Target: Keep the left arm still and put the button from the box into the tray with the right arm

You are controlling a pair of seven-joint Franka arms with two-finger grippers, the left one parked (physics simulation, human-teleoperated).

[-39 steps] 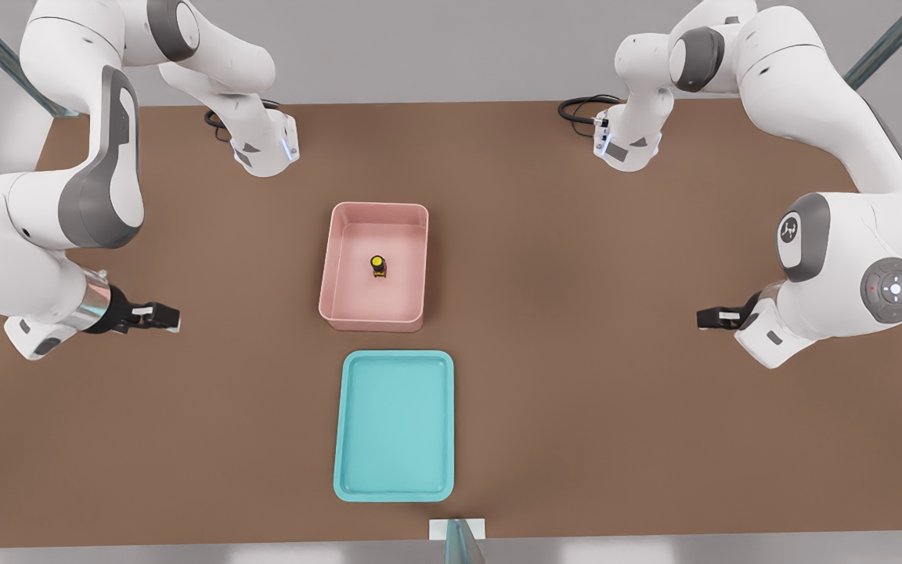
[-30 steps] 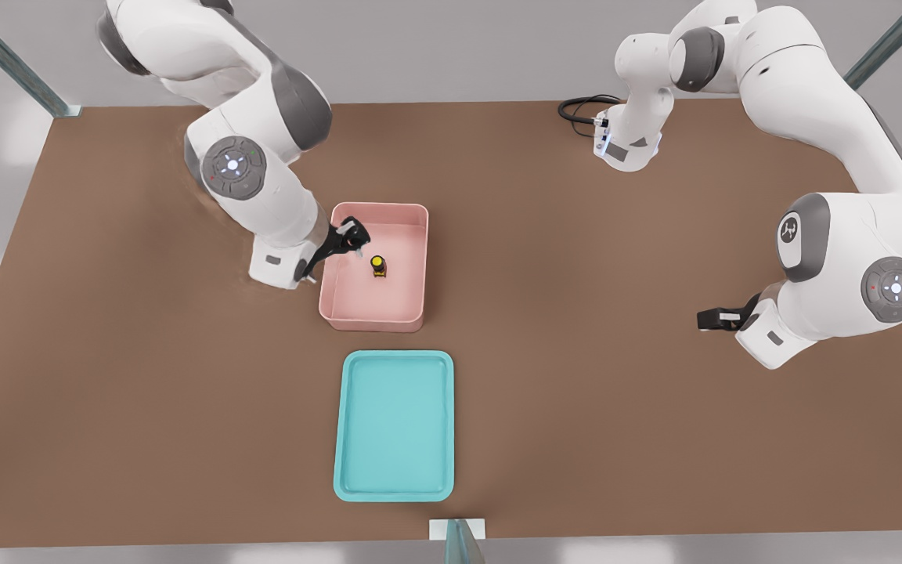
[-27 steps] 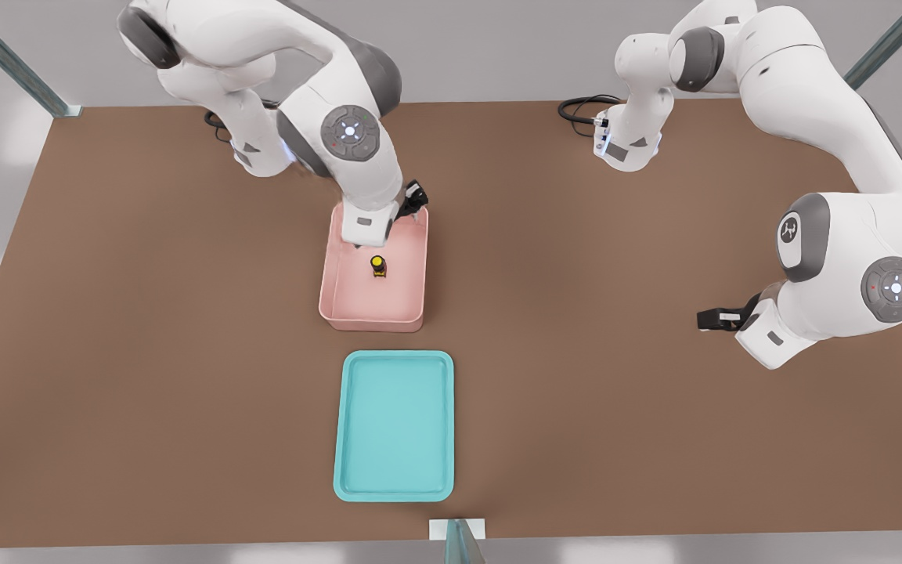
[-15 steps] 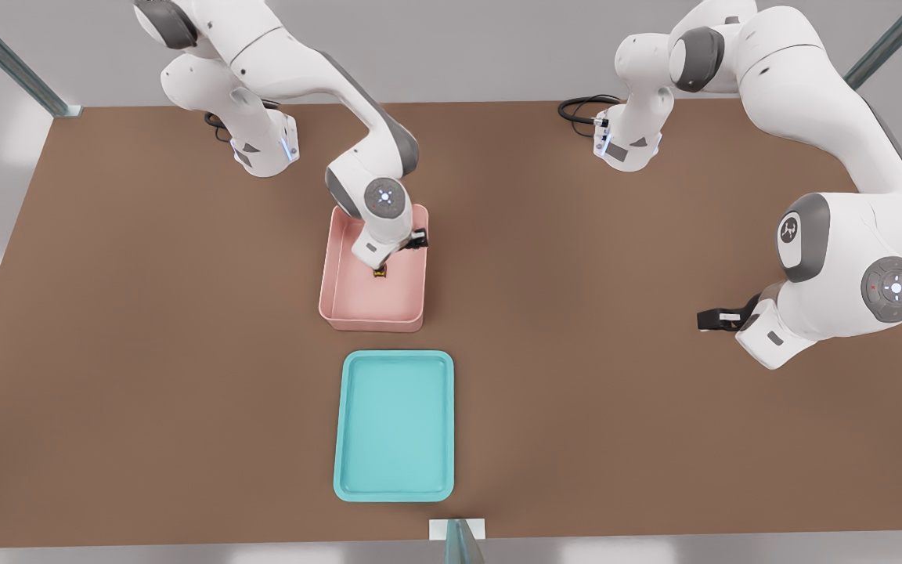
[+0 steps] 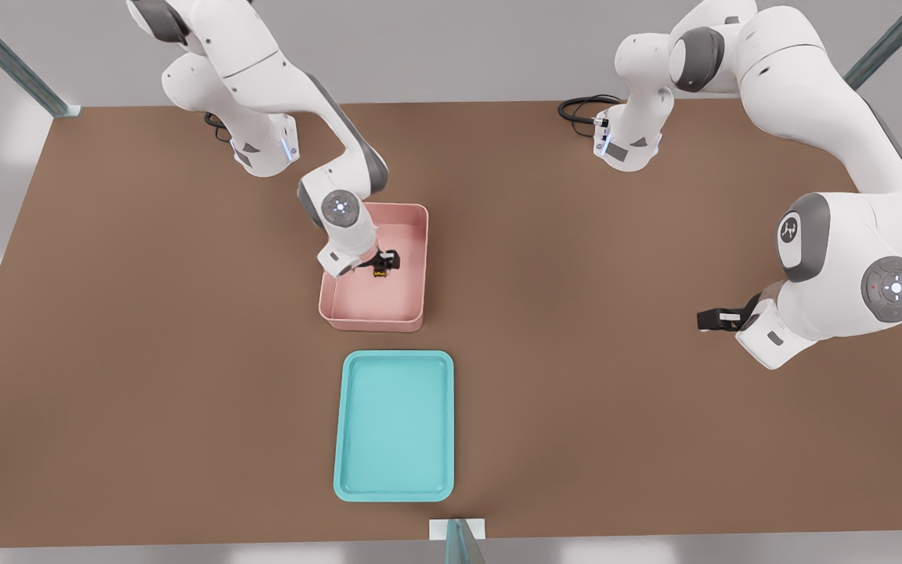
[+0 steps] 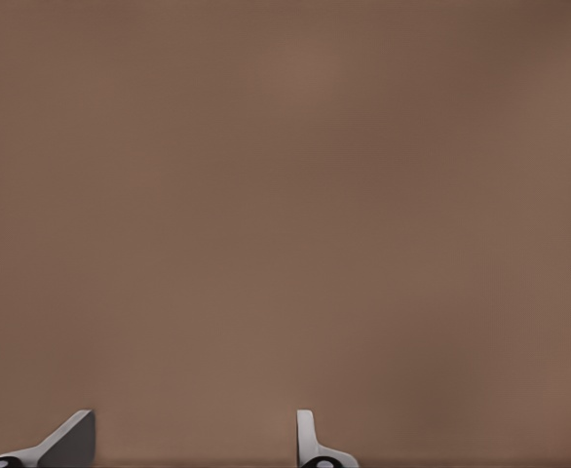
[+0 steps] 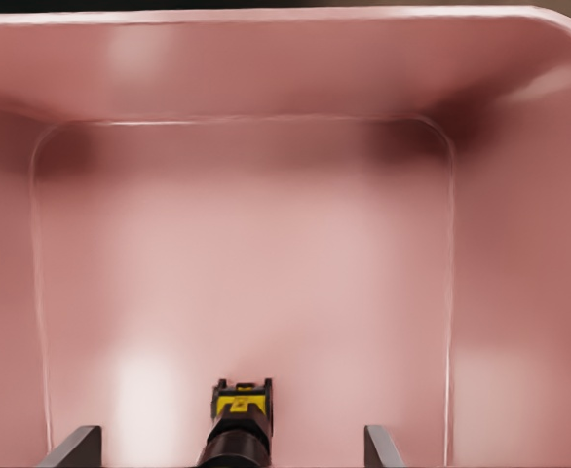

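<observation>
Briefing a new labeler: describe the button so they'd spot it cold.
On the brown table, find the pink box just beyond the turquoise tray. The button sits on the box's floor, with the right arm's gripper lowered around it. It is the only thing in the box: tiny, yellow on black.

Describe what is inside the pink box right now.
Inside the box sits the button, on its floor. The gripper has reached in, open, a finger on either side. From the front, the gripper hides the button's yellow cap.
</observation>
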